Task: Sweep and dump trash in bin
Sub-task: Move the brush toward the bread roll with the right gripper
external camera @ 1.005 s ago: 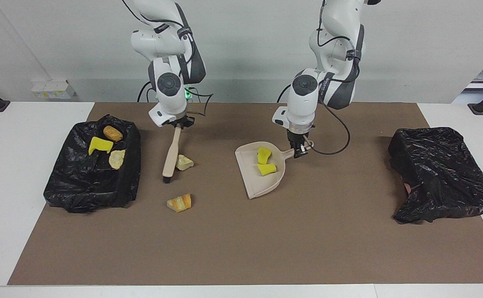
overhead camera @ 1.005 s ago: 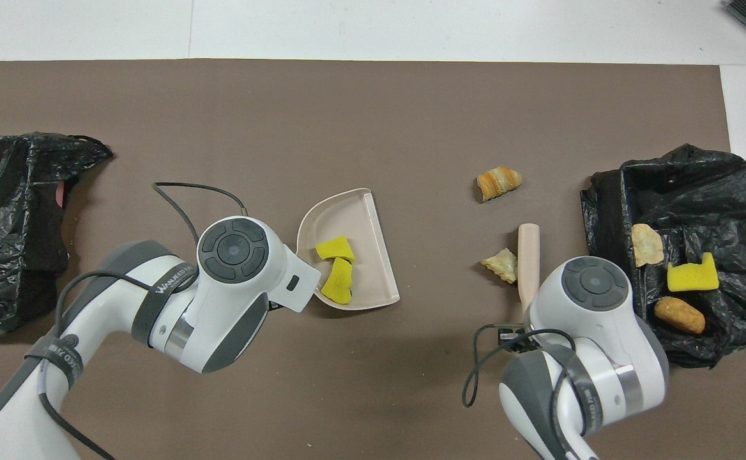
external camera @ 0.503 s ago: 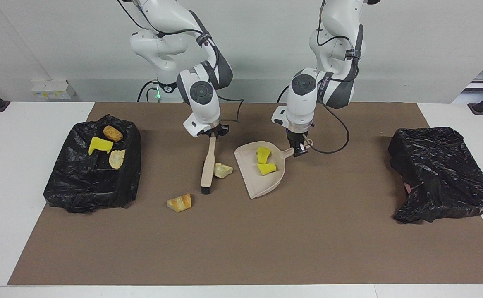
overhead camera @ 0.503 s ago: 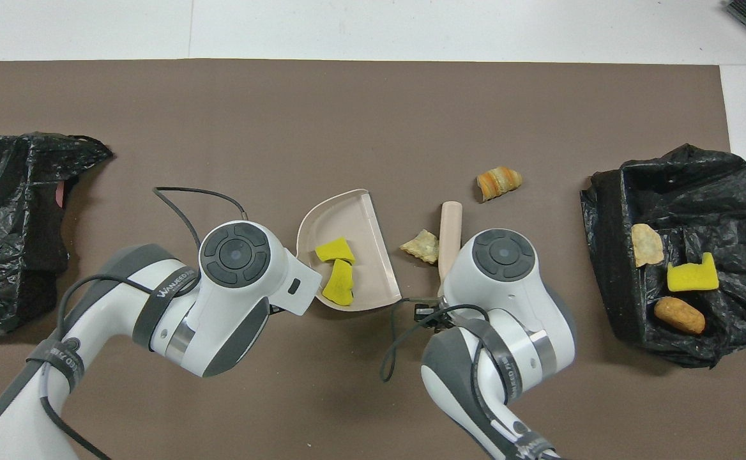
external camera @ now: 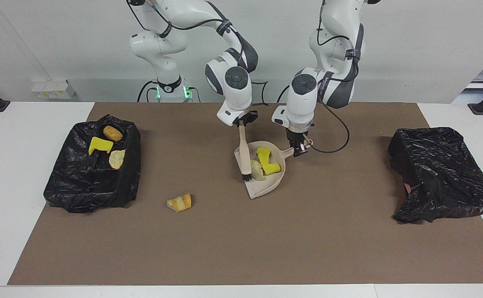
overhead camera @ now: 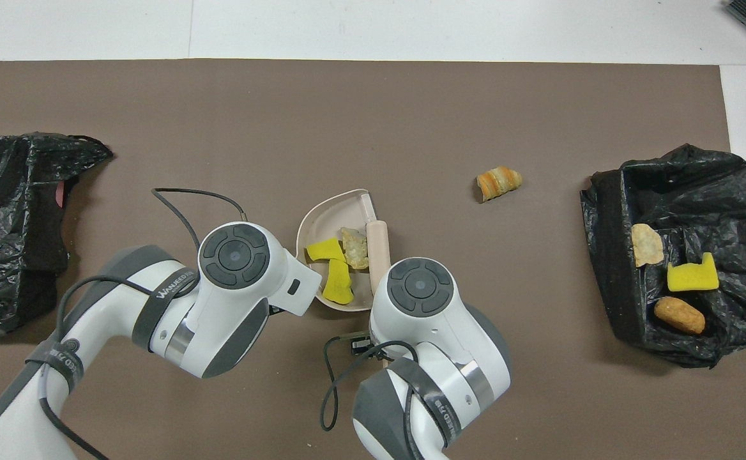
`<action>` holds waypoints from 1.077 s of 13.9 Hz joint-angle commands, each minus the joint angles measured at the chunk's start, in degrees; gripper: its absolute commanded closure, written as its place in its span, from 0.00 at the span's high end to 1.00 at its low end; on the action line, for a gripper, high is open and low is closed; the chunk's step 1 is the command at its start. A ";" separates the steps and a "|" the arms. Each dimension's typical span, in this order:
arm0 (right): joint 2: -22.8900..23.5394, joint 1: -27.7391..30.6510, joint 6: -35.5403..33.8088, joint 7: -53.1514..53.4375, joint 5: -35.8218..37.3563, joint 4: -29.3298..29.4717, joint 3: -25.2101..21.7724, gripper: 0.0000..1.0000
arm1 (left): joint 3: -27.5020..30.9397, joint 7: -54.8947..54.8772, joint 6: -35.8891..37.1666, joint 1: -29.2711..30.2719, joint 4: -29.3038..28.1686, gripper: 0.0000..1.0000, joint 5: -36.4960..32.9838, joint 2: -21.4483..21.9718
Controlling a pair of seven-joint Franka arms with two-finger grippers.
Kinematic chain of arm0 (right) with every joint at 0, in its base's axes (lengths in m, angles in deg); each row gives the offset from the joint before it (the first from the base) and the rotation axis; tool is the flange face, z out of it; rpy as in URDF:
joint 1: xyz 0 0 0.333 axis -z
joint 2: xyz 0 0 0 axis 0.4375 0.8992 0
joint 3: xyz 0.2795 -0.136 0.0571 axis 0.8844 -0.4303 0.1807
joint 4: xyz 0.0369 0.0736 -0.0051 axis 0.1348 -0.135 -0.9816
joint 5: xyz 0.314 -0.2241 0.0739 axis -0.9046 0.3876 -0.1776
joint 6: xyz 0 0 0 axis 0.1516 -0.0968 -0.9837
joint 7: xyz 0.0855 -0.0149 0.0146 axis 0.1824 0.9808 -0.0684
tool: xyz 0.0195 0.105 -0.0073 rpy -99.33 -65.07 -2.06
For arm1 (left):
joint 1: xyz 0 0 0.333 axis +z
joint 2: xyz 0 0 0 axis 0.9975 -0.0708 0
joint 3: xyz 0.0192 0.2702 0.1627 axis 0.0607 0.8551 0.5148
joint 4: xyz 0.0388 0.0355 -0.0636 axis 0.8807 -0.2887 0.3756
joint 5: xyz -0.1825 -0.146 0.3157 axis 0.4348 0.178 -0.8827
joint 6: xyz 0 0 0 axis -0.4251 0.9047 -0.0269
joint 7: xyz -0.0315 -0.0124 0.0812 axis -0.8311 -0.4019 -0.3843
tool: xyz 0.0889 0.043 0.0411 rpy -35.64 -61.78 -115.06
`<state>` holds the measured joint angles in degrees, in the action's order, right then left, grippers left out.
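Observation:
My left gripper is shut on the handle of the beige dustpan, which rests on the brown mat. Two yellow sponge bits and a tan chunk of trash lie in the pan. My right gripper is shut on the beige brush, whose black bristles stand in the pan's mouth against the tan chunk. One orange-brown bread piece lies loose on the mat, farther from the robots and toward the right arm's end. In the overhead view both wrists hide the grippers.
A black-lined bin at the right arm's end of the table holds a brown piece, a yellow bit and a tan piece. A second black-bagged bin sits at the left arm's end.
My right arm swept the brush toward the left arm's end, pushing the tan chunk across the mat and into the dustpan. The left gripper and the pan stayed put.

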<state>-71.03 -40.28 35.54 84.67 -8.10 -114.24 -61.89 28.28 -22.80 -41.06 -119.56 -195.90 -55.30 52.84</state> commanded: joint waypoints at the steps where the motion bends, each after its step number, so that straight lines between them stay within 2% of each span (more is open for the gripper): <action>1: -1.96 3.86 -5.60 -5.17 0.74 3.39 -0.54 0.00 | 0.61 1.14 -1.41 -0.48 -2.29 0.00 -0.55 1.70; 6: -0.04 13.96 -5.70 -12.90 12.77 4.44 -0.45 0.00 | 0.61 5.63 -1.76 -0.31 -2.20 0.00 -0.20 1.52; 11: 4.44 24.25 -6.05 -20.89 26.29 9.27 -0.27 0.00 | 0.61 5.63 -1.85 -0.48 -2.20 0.00 -0.20 1.52; 15: 10.23 27.07 -5.26 -22.23 30.36 12.09 -0.36 0.00 | 0.61 5.71 -1.85 -0.48 -2.20 0.00 -0.20 1.52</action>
<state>-64.92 -14.17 30.46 63.23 20.18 -105.47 -63.24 28.30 -18.99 -41.24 -119.55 -196.18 -55.15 52.88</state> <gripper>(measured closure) 0.736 0.692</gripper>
